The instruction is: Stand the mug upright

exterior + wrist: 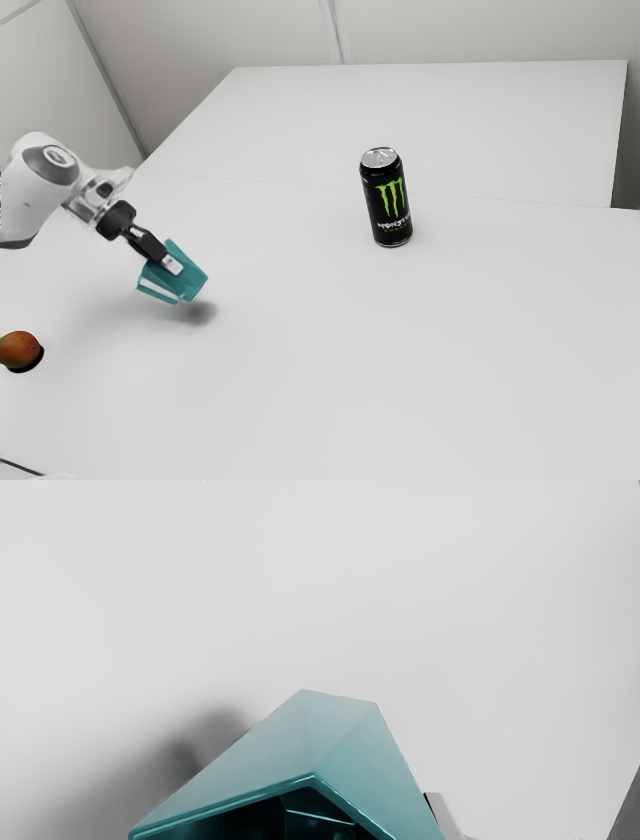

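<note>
Pincer: the black two-finger pincer [172, 265] looks closed on the mug, one finger flat against its side. Can't tell how wide the gap is, tbh.
Mug: the teal, faceted, glossy mug [188, 281] hangs tilted just above the white tabletop [400, 350], its shadow sitting apart below it.
Biggest risk: letting go while it's tilted. I'd bet it lands on a rim or base corner and flops over.
Slip risk: slick-looking sloping walls might twist in the grip if a base corner catches the tabletop.
Drop risk: opening up too high could bounce it, even if it's level.
Neighbours: black can with green logo [387, 198] is well apart; orange-red round fruit [20, 350] is nearer, could roll if bumped.
Mug shape: flat panels, crisp creases, angular rim, dark shiny inside.
Surfaces: tabletop smooth and matte, can's lid bare silvery metal.
</note>
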Available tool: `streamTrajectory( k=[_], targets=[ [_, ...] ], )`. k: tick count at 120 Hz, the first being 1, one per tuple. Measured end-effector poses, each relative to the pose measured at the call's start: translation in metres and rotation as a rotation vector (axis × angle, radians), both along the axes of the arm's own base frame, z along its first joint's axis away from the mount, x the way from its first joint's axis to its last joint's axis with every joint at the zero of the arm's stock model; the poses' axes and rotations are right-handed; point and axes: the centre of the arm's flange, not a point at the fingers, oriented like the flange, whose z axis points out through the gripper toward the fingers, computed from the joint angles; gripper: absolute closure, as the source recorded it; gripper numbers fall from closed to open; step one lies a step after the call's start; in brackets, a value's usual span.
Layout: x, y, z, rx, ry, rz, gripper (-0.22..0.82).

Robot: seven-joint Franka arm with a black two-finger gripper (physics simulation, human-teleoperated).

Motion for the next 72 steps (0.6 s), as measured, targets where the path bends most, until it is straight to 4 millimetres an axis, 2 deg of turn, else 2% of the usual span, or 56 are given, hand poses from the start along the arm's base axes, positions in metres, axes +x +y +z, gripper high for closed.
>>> streamTrajectory(
  k=[10, 33, 48, 72],
  targets=[
    [-0.002, -0.032, 0.017, 0.114, -0.018, -0.052, 0.76],
    [-0.002, -0.105, 0.035, 0.358, -0.046, -0.151, 0.77],
    [0.000, -0.153, 0.039, 0.449, -0.068, -0.191, 0.78],
    [0.002, -0.223, 0.033, 0.536, -0.079, -0.237, 0.79]
  ],
)
